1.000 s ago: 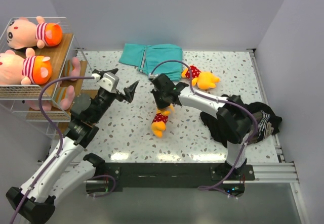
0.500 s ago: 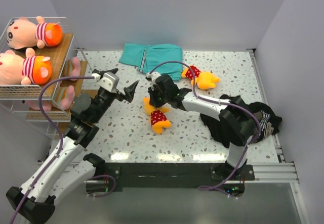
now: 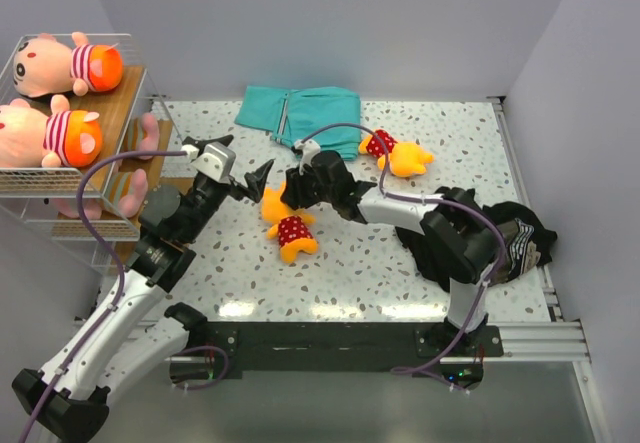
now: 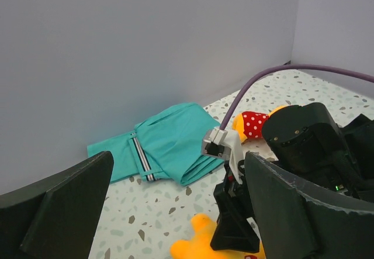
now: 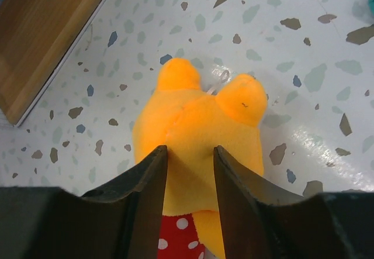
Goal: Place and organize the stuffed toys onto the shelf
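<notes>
- Right hand (image 5: pixel 186 159) is letting go of the orange plush doll in a red white-dotted dress (image 3: pixel 285 228). The wrist view shows both fingers (image 5: pixel 143 200) over its back just below the head
- The doll sits on the white speckled stone-pattern worktop (image 3: pixel 350 278), mid-way between the two arms
- Left hand (image 3: pixel 250 180) has its fingers spread wide and holds nothing. It points sideways, high above the worktop
- Handling, judged: light, soft and squashy, not fragile. The stuffing gives under a pinch, so take the torso or neck, not a floppy limb
- Tiered shelf of light wood boards and white wire mesh (image 3: pixel 128 101) stands at the left edge. Two pink plush dolls in striped shirts (image 3: pixel 45 133) lie on the top board
- A second orange dotted-dress doll (image 3: pixel 400 155) lies at the edge of the folded teal cloth (image 3: pixel 300 113)
- A crumpled black garment (image 3: pixel 515 238) lies far right. Plain grey walls close round the worktop
</notes>
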Robot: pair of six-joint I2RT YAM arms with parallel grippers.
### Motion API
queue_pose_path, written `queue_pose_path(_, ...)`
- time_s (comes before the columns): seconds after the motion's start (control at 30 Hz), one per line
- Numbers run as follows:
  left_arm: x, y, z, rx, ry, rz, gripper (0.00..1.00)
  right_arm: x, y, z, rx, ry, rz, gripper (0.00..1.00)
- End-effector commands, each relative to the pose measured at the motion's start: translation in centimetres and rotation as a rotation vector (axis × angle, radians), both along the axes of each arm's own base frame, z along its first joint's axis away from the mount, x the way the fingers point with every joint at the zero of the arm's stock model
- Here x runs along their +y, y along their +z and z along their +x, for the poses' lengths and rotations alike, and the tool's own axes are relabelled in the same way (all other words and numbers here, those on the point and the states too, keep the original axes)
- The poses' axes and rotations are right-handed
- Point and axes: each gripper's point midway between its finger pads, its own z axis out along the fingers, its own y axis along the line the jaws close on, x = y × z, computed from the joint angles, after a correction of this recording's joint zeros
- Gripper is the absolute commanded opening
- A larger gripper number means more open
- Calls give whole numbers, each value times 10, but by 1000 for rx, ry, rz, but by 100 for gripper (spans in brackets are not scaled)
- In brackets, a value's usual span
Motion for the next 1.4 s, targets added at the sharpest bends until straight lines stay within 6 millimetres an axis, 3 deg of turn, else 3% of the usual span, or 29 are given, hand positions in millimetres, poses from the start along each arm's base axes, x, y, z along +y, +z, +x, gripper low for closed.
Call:
queue_pose_path(0.0, 2, 14, -1, -49, 9, -28, 100, -13, 52, 15, -203, 44, -76, 57)
queue_pose_path(0.2, 2, 16, -2, -53, 6, -35, 100, -37, 56, -6, -371, 211, -229, 60)
queue_pose_path(0.37, 2, 16, -2, -53, 5, -42, 100, -24, 51, -62, -490, 488, -296, 61)
queue_pose_path(0.43, 2, 17, -3, -58, 4, -46, 100, -22, 37, -86, -526, 595, -368, 64)
queue_pose_path(0.53, 3, 21, -6, -63, 1, -57, 100, -23, 18, -107, -560, 668, -433, 68)
queue_pose_path(0.7, 6, 25, -9, -78, 9, -87, 100, -17, 2, -117, -601, 712, -455, 70)
queue_pose_path(0.97, 6, 26, -8, -73, 7, -102, 100, -15, -12, -102, -656, 655, -525, 65)
queue_pose_path(1.07, 6, 25, -7, -69, 12, -98, 100, -11, -17, -103, -644, 638, -504, 58)
queue_pose_path(1.17, 6, 24, -6, -66, 14, -93, 100, -7, -15, -103, -627, 603, -465, 40)
queue_pose_path(1.2, 5, 23, -6, -65, 11, -91, 100, -6, -8, -99, -627, 566, -446, 21)
queue_pose_path(1.27, 2, 22, -6, -65, -2, -86, 100, -5, 8, -94, -580, 454, -382, 5)
queue_pose_path(1.3, 1, 22, -6, -64, -6, -86, 100, -4, 19, -90, -574, 411, -334, 0)
queue_pose_path(1.37, -3, 21, -5, -59, -24, -77, 100, 3, 49, -95, -515, 346, -174, 0)
